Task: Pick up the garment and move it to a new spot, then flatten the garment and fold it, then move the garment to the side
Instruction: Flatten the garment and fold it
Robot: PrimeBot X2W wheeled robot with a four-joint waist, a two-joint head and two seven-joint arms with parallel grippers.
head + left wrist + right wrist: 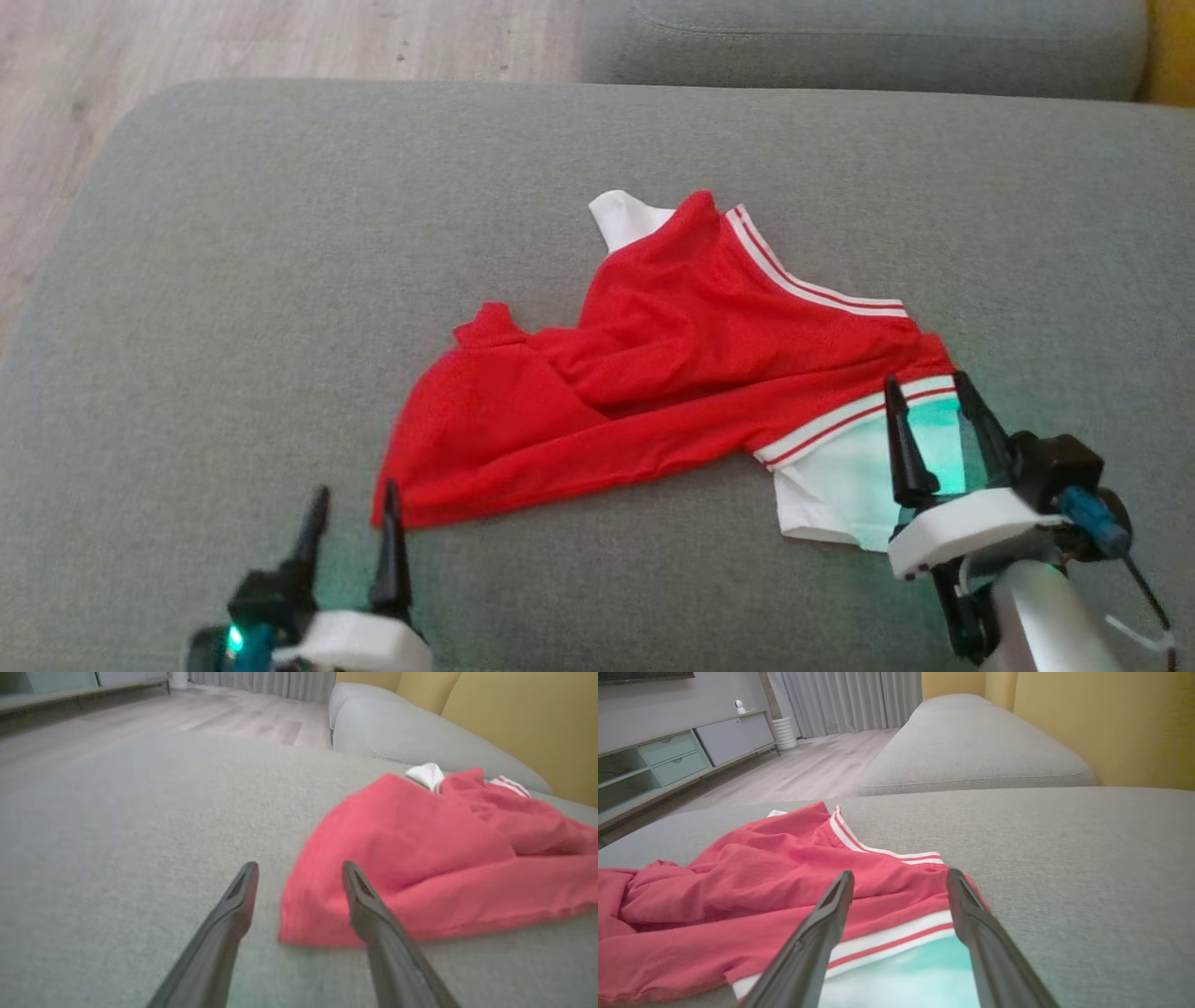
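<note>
The garment (672, 373), a red T-shirt with white sleeves and striped trim, lies crumpled on the grey sofa cushion (280, 233). My left gripper (355, 509) stands open at the shirt's near left corner, its right finger at the hem edge; the left wrist view shows the red corner (397, 858) just past the open fingers (299, 872). My right gripper (929, 397) is open over the near white sleeve, at the striped trim. In the right wrist view the trim and sleeve (896, 938) lie between the spread fingers. Nothing is held.
A second grey cushion (868, 42) lies beyond the first one. Wooden floor (233, 42) shows at the far left. In the right wrist view there is a yellow backrest (1111, 728) on the right and a low cabinet (668, 760) across the floor.
</note>
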